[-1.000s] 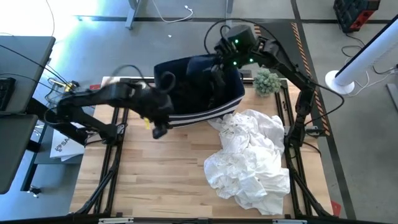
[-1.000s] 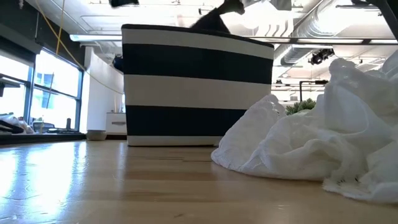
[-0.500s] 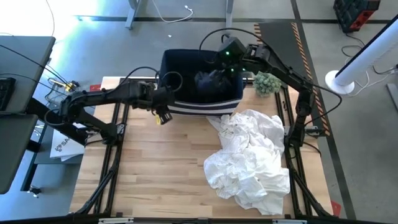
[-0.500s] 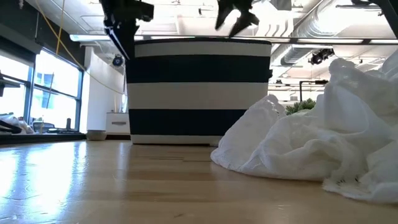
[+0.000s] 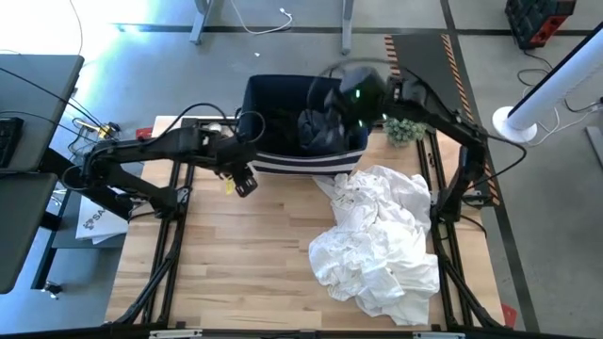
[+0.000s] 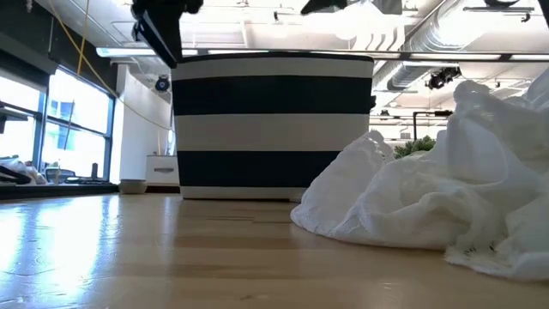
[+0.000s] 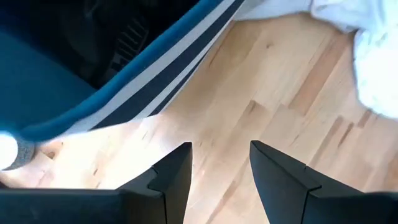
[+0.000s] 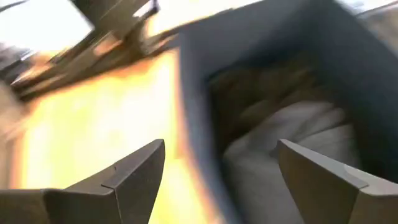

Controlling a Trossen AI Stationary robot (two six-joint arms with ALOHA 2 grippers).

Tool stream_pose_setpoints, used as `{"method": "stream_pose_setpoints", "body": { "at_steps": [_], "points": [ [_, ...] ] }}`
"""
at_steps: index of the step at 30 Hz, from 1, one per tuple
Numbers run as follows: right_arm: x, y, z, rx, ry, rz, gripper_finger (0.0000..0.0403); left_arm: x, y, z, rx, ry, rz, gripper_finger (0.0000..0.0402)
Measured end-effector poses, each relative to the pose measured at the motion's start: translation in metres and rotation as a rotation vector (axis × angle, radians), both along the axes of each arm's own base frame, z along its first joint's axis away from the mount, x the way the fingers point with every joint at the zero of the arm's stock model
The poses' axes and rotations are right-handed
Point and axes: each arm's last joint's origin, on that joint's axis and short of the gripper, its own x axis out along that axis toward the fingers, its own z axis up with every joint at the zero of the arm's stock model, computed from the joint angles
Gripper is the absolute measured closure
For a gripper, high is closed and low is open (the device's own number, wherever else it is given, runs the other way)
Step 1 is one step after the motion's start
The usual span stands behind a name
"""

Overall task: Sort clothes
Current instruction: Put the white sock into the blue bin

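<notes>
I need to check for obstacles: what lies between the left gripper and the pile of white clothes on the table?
In the high view, only bare wooden table lies between the left gripper and the white clothes. The striped bin stands just behind that stretch.

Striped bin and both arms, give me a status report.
Left gripper open, empty, beside striped bin. Right gripper open above bin. Dark clothes inside; white clothes piled on table. Nothing blocking.

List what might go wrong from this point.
1. The left tool hangs open beside the striped bin's front corner; a swing toward the bin may knock it.
2. The right tool, open and empty, hovers over the dark clothes in the bin; grabbing there may undo sorting.
3. The white clothes lie in one pile, so one grab may drag several.
</notes>
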Motion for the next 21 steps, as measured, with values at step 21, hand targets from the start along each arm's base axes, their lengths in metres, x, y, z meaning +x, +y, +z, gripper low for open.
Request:
{"method": "stream_pose_setpoints", "body": {
  "at_steps": [21],
  "points": [
    [-0.042, 0.085, -0.216, 0.237, 0.662, -0.395, 0.0101, -0.021, -0.007, 0.023, 0.038, -0.153, -0.006, 0.0243]
  ]
}}
